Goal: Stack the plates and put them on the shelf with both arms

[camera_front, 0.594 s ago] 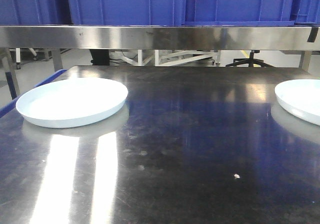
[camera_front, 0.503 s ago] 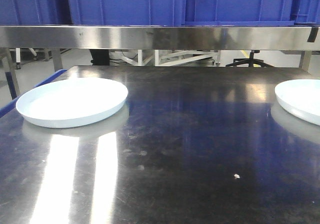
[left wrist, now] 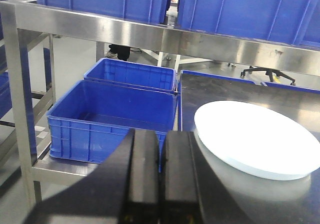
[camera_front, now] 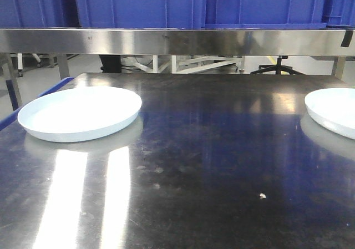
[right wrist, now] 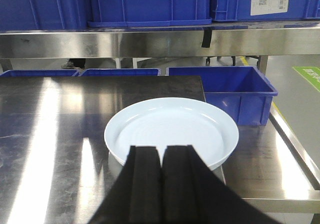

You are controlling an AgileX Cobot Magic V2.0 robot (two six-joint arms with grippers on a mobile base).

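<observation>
Two pale bluish-white plates lie apart on the dark steel tabletop (camera_front: 211,166): the left plate (camera_front: 80,113) and the right plate (camera_front: 335,110), which the frame edge cuts. The shelf rail (camera_front: 177,41) runs across above the table's far edge, with blue crates (camera_front: 144,5) on it. Neither gripper shows in the front view. My left gripper (left wrist: 161,134) is shut and empty, near the table's left edge with the left plate (left wrist: 257,136) to its right. My right gripper (right wrist: 161,149) is shut and empty, just in front of the right plate (right wrist: 172,129).
Blue crates (left wrist: 117,112) sit on a low tier left of the table. Another blue crate (right wrist: 235,92) sits low beyond the table's right side. A small white speck (camera_front: 262,194) lies on the tabletop. An office chair base (camera_front: 277,69) stands beyond the shelf.
</observation>
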